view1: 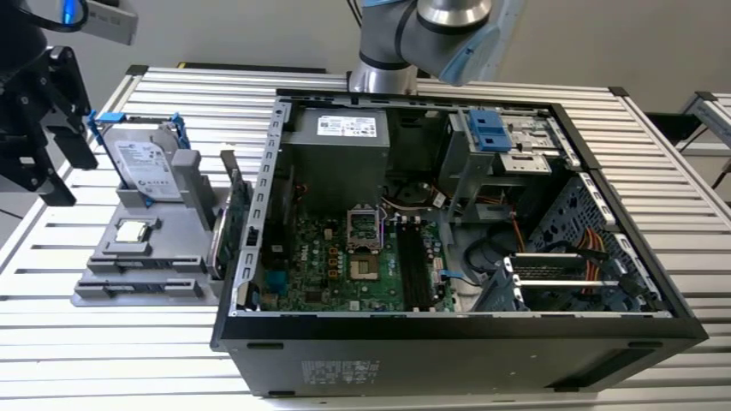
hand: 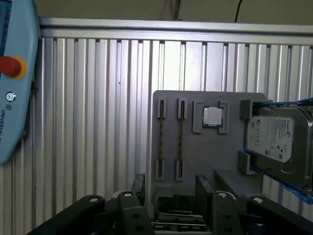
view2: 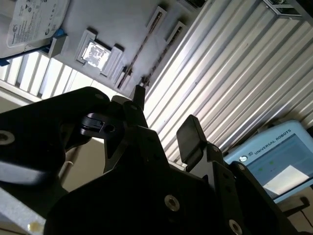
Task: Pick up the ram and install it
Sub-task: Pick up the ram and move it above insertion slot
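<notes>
The tool (hand: 170,179), fingers spread wide and empty, hangs over the bench (hand: 98,122) with the ram (hand: 181,139) on edge in the grey holder (hand: 210,156) beyond its fingertips, the ram's long axis crosswise to the line between the two fingers.

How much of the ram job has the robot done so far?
Nothing is done yet. The ram still stands in the gray holder, and the motherboard slots look empty. The fingers are open, holding nothing, above the holder. Picking up and installing are both left.
</notes>
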You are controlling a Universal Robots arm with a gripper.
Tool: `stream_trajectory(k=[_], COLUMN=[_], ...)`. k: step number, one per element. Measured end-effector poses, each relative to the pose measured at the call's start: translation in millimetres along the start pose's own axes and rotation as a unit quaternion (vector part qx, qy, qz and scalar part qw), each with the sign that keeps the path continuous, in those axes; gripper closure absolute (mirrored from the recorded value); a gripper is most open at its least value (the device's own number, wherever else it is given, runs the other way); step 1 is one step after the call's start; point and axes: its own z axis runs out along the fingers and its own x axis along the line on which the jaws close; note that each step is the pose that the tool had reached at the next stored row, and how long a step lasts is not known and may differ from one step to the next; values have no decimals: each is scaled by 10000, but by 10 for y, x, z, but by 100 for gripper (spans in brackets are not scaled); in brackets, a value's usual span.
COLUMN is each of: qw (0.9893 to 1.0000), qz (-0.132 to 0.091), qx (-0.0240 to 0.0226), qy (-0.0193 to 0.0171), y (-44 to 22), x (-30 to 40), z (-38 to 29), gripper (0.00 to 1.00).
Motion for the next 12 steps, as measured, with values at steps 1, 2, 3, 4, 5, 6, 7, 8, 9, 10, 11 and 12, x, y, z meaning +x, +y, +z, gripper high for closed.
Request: stream_trajectory(k=[1,2,3,4,5,6,7,8,9,10,11,12], qw=[10000,10000,10000,10000,10000,10000,10000,10000,10000,10000,10000,10000], qz=[5,10,14,18,22,25,27,29,31,33,35,36], qx=[0,1,1,1,1,1,1,0,0,0,1,1], qy=[0,0,0,0,0,-1,-1,-1,0,-1,-1,-1], y=[0,0,0,0,0,0,0,0,0,-1,-1,-1], x=[-1,-1,-2,-2,-2,-2,-3,-3,-3,-3,-3,-3], z=[3,8,13,18,23,29,33,38,43,49,54,59], gripper=[0,0,0,0,0,0,0,0,0,0,0,0])
